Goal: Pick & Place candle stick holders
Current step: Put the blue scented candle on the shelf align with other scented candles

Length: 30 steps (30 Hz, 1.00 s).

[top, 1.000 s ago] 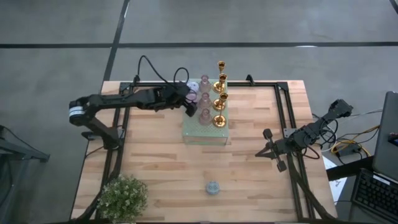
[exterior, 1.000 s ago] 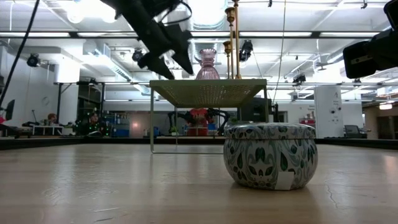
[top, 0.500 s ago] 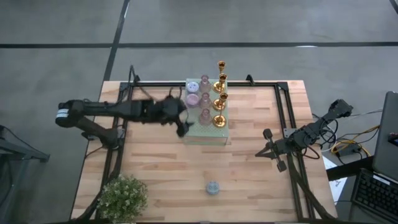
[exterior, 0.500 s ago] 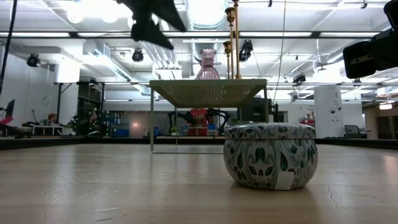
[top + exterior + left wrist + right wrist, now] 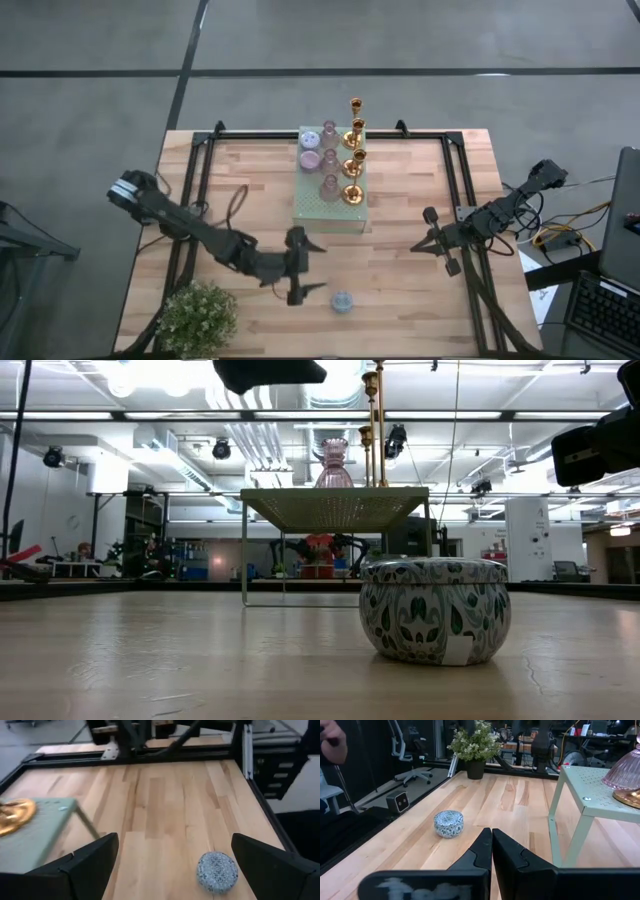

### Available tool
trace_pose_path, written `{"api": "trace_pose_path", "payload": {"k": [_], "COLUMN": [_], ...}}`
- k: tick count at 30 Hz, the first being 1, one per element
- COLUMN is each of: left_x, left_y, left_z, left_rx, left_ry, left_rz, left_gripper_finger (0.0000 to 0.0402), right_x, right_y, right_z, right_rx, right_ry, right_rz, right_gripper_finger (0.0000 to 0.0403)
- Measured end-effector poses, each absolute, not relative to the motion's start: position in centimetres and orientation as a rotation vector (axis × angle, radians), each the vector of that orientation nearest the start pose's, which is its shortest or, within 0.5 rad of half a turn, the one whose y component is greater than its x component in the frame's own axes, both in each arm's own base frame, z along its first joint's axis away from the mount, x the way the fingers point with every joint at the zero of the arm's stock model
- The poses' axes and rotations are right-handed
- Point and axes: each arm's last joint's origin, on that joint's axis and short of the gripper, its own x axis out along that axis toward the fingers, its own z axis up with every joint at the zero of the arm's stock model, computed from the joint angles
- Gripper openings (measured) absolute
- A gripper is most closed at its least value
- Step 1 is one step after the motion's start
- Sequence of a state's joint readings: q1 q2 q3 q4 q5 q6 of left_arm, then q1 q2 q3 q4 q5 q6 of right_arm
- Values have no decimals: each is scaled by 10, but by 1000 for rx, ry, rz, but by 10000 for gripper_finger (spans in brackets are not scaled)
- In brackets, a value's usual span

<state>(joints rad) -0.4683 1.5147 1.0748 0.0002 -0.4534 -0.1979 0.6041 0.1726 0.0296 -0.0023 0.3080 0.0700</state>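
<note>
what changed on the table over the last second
The left gripper swung away from the candle stick holders on the pale green stand to the near side, now open beside the patterned round tin, holding nothing. The holders, the tin and the shut right gripper stayed put.

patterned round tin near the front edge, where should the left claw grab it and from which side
Probably from straight above, across the tin's curved side wall. It sits upright, squat and round on the table with free space all around. The left claw is open, just beside it, wide enough to straddle it.

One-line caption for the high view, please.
Left gripper open beside the round patterned tin; candle stick holders on the green stand; right gripper parked shut.
</note>
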Motion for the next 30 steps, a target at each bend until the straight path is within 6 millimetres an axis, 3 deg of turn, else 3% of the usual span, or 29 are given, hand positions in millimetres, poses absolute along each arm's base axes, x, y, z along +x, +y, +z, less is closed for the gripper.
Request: {"api": "trace_pose_path", "payload": {"k": [10,30], "left_x": [341,378], "left_y": [-164,-191], "left_z": [218,159], "left_rx": [51,-43], "left_ry": [430,492], "left_rz": [6,-121], "left_gripper_finger": [390,390], "right_x": [92,92], "right_y": [53,53], "right_z": [160,159], "right_rx": [5,5], "right_ry": [141,141], "right_rz": [291,291], "right_gripper_finger": [8,8]}}
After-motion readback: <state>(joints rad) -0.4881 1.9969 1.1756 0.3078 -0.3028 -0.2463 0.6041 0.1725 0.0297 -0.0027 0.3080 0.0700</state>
